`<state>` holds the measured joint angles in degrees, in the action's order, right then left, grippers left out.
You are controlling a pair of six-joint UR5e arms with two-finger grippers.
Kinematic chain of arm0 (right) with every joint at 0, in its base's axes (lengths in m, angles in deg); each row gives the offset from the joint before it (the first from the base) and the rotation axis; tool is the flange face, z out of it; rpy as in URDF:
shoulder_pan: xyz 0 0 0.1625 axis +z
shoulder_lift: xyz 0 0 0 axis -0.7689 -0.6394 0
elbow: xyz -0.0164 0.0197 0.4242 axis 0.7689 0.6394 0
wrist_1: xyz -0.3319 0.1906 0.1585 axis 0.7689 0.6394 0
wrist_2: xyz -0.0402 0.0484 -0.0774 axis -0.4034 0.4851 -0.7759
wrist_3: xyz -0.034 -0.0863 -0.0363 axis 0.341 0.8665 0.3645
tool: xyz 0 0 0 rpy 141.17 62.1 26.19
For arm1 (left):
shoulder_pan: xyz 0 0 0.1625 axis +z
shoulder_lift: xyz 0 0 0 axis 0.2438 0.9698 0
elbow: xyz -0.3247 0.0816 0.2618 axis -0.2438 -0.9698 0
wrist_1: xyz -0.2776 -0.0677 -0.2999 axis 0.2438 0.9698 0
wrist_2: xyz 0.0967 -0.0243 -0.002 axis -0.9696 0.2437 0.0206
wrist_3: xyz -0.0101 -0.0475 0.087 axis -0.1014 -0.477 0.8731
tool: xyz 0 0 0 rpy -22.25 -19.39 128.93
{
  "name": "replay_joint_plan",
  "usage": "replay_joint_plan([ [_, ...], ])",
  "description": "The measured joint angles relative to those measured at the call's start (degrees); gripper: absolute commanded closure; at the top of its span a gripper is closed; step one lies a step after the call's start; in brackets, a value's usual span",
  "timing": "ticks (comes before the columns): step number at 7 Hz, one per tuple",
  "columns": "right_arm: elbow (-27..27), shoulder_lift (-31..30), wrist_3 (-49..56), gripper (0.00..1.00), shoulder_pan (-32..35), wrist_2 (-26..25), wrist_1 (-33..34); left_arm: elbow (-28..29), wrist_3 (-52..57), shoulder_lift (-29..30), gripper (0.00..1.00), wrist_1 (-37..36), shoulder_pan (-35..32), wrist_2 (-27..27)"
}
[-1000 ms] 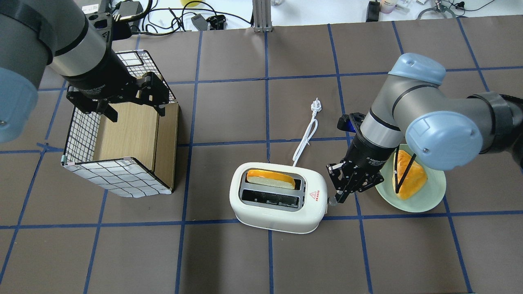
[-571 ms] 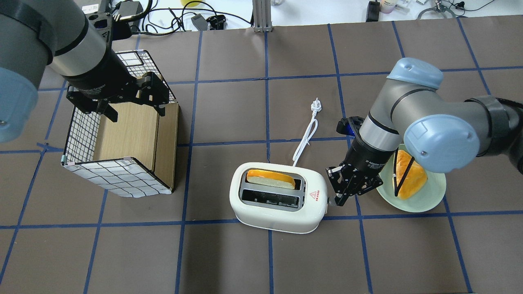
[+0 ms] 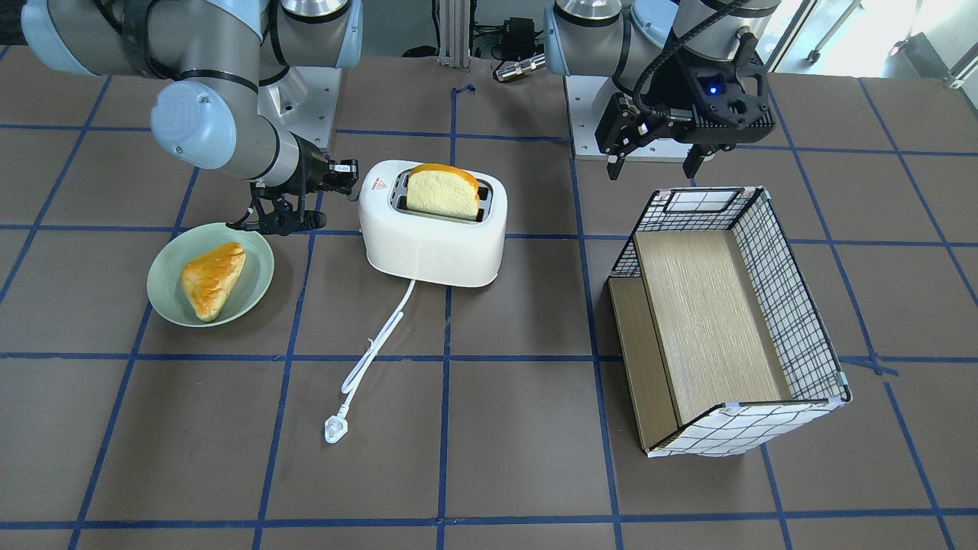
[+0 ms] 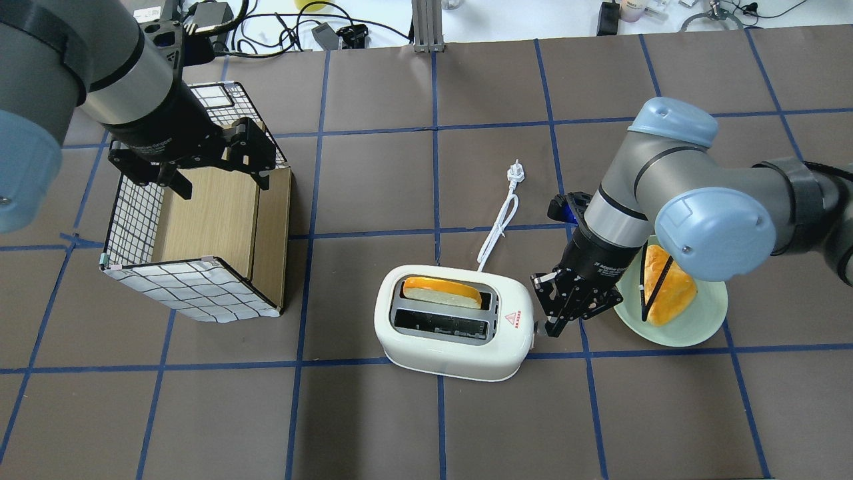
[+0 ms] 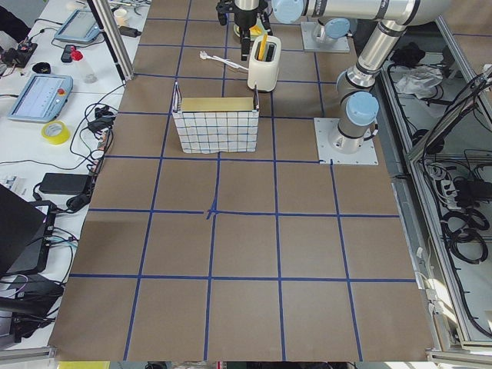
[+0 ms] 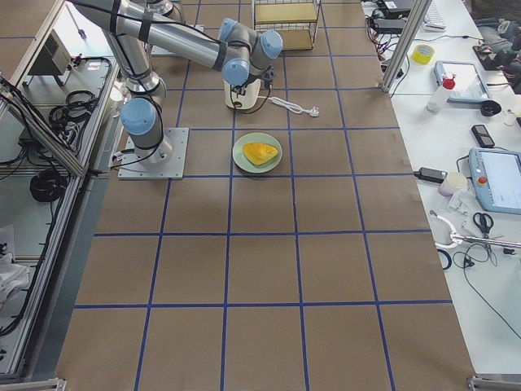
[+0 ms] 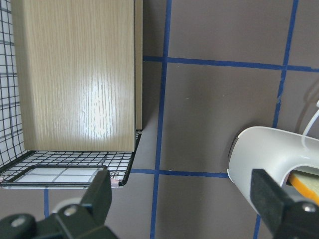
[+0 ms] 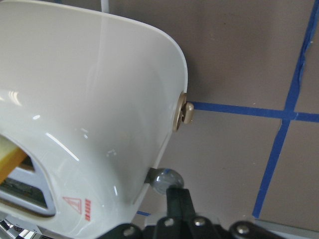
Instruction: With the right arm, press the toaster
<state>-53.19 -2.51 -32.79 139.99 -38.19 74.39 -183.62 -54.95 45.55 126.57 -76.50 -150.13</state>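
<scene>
**Right gripper at the toaster's knob**

The toaster (image 4: 460,363) sits near the middle of the table, between the basket and the plate. A slice (image 4: 440,292) stands in the slot on the side away from the robot and pokes out of the top. The right gripper (image 4: 552,327) is closed with nothing in it. Its tip is at the grey knob (image 8: 162,180) on the toaster's end. It looks like it touches the knob, but that is hard to be sure of.

Just beside that gripper, a green plate (image 4: 700,337) holds a wedge of bread (image 4: 676,293). The basket (image 4: 193,290) has a wood board (image 4: 206,220) in it. The left gripper (image 4: 220,181) hangs over the basket, wide open and holding nothing. The white cord (image 4: 496,230) lies on the table on the far side of the toaster.
</scene>
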Motion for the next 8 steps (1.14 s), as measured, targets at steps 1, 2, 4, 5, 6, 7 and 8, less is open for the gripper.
replay_joint_plan([
  [1, -0.7, 0.2, 0.0, 1.0, 0.0, 0.0, 1.3, 0.0, 0.0, 0.0, 0.0, 0.0, 0.0, 0.0],
  [2, -1.6, 0.3, -0.1, 1.0, 0.0, 0.0, 2.7, 0.0, 0.0, 0.0, 0.0, 0.0, 0.0, 0.0],
  [4, -2.5, 0.6, -0.1, 1.0, 0.0, 0.0, 4.1, 0.0, 0.0, 0.0, 0.0, 0.0, 0.0, 0.0],
  [5, -2.6, 0.9, -0.1, 1.0, 0.0, 0.0, 4.3, 0.0, 0.0, 0.0, 0.0, 0.0, 0.0, 0.0],
  [6, -2.6, 1.0, -0.1, 1.0, 0.0, 0.0, 4.4, 0.0, 0.0, 0.0, 0.0, 0.0, 0.0, 0.0],
  [7, -2.7, 1.1, -0.1, 1.0, 0.0, 0.0, 4.4, 0.0, 0.0, 0.0, 0.0, 0.0, 0.0, 0.0],
  [8, -2.7, 1.2, -0.1, 1.0, 0.0, 0.0, 4.4, 0.0, 0.0, 0.0, 0.0, 0.0, 0.0, 0.0],
])
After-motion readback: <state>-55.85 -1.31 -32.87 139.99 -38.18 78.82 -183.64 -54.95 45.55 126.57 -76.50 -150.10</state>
